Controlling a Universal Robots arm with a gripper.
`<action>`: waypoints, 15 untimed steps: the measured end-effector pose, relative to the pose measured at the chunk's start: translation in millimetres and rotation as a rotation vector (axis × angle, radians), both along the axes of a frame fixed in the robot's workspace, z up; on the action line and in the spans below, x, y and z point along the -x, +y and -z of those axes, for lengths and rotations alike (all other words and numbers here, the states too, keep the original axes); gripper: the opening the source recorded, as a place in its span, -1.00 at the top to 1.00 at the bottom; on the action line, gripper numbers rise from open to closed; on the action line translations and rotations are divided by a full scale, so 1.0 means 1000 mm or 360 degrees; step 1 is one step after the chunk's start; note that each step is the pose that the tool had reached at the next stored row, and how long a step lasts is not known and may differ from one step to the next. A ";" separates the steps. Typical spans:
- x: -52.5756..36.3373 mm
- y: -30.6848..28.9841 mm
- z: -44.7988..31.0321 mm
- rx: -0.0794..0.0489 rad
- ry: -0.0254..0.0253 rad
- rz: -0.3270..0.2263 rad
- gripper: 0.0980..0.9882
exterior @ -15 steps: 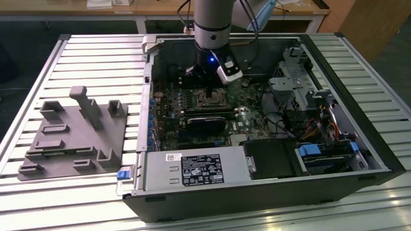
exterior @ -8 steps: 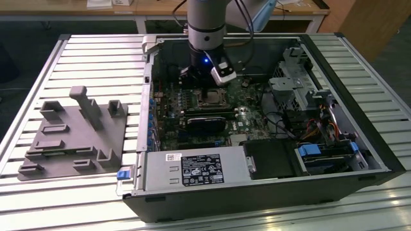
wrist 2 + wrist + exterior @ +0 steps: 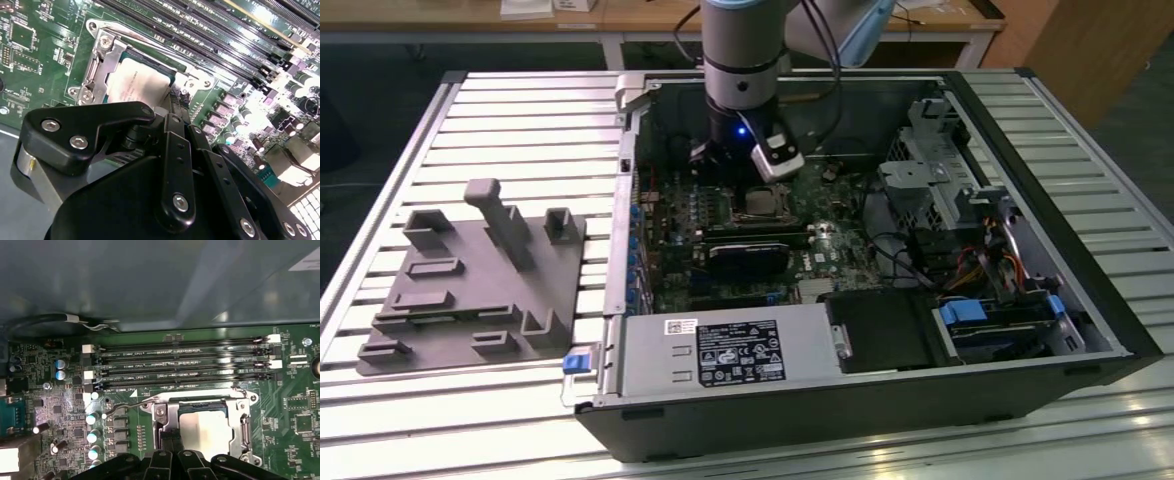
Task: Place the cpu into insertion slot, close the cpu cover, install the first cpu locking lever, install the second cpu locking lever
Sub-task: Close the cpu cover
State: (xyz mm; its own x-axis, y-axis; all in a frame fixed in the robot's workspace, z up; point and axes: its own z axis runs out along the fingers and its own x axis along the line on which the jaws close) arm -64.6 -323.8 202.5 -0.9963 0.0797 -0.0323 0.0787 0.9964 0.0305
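Slatted metal table [image 3: 494, 110], open computer case [image 3: 854, 400], gripper [image 3: 170, 439] pinched closed and holding nothing, chip [image 3: 202, 427] lying flat just past its tip, silver cover [image 3: 239, 412] framing the chip.

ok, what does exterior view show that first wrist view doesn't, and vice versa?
Exterior view adds the open computer case on the slatted table, the grey fixture tray at the exterior view's left and the power supply. First wrist view adds the memory slots and a thin wire lever beside the insertion slot. Both show the cpu lying in that slot, the cpu cover framing it, the gripper close over it.
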 end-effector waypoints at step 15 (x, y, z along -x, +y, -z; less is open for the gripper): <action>0.0018 0.0000 0.0046 0.0000 0.00000 0.0000 0.98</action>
